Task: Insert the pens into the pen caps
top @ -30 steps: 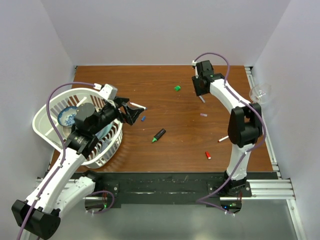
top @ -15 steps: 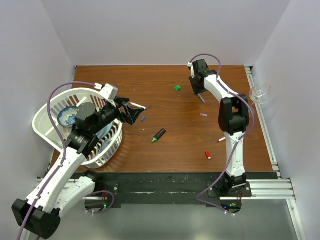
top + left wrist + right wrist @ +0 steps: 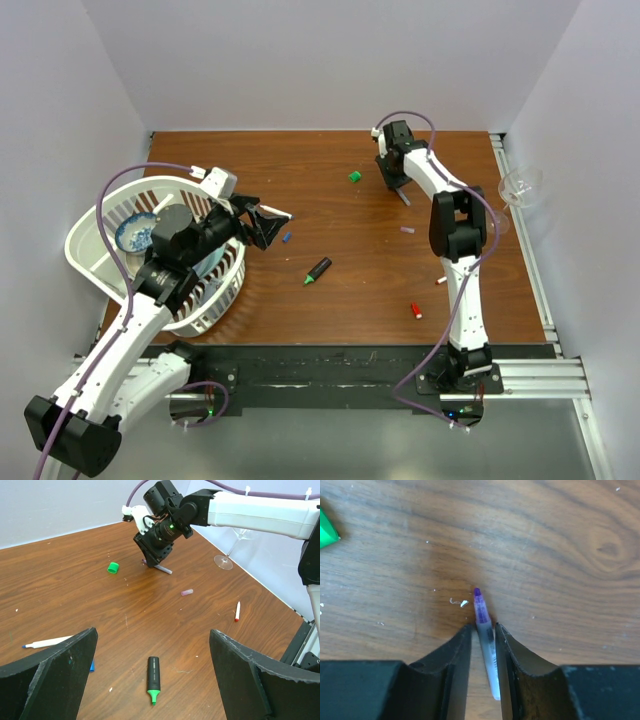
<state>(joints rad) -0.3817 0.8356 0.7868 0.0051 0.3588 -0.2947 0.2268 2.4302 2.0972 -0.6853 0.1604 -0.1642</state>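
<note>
Tabletop [image 3: 340,300] of dark wood fills the middle of the overhead view, and we see a white basket [image 3: 88,228] hanging over its left edge. We find the left gripper [image 3: 264,226] hovering just right of the basket, its jaws spread wide with nothing between them. In the left wrist view its two black fingers [image 3: 60,675] frame the lower corners. The right gripper [image 3: 397,186] reaches to the upper middle of the overhead view. Its jaws are pinched narrow on a purple-tipped pen [image 3: 484,617], whose tip is down near the wood, though we cannot tell whether it touches. A wine glass [image 3: 520,185] stands upright near the right edge of the tabletop, and a blue-patterned bowl [image 3: 133,233] sits inside the basket. The black marker [image 3: 318,270] lies near the centre, green tip toward the lower left. A blue-tipped pen [image 3: 47,642] lies flat just above the left gripper in the overhead view. A red-tipped pen [image 3: 441,282] rests right of centre beside the right arm. Of the caps, we spot the green cap [image 3: 354,177] just left of the right gripper and the blue cap [image 3: 286,238] just below the left gripper. A pale lilac cap [image 3: 407,230] lies below the held pen, and the red cap [image 3: 415,311] sits lower right of centre, well apart from the rest.
</note>
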